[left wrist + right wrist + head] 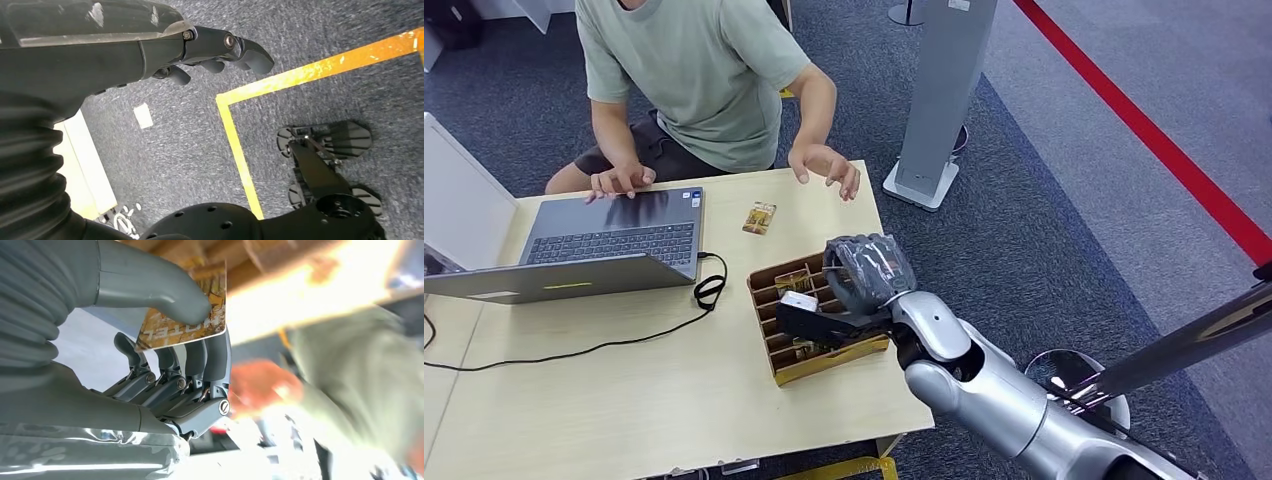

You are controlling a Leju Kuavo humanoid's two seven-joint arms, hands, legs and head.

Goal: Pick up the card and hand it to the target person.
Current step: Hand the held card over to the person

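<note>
Head view shows the wooden table (pixel 624 400) filling the left half, with the seated person (pixel 699 70) at its 12 o'clock edge, one hand resting on the open laptop (pixel 609 240) at 10 o'clock and the other hand (pixel 824 168) raised, fingers spread, toward 1 o'clock. At the table's 4 o'clock corner sits a slotted wooden card holder (pixel 799 360), and the right hand (pixel 864 275) hovers directly over it, fingers curled downward. From the right wrist view that hand pinches a yellow-brown hotel card (pixel 200 315) between its thick thumb (pixel 165 290) and its darker fingers (pixel 200 360), so the card is already in its grip at the holder. A second, similar card (pixel 760 217) lies flat on the table between holder and person. The left hand (pixel 220 47) hangs over the carpet, fingers loosely apart, holding nothing. The pick looks nearly complete; the next move likely calls for lifting the card clear of the slots, then carrying it toward 12 o'clock to the person's waiting raised hand without loosening the pinch.
</note>
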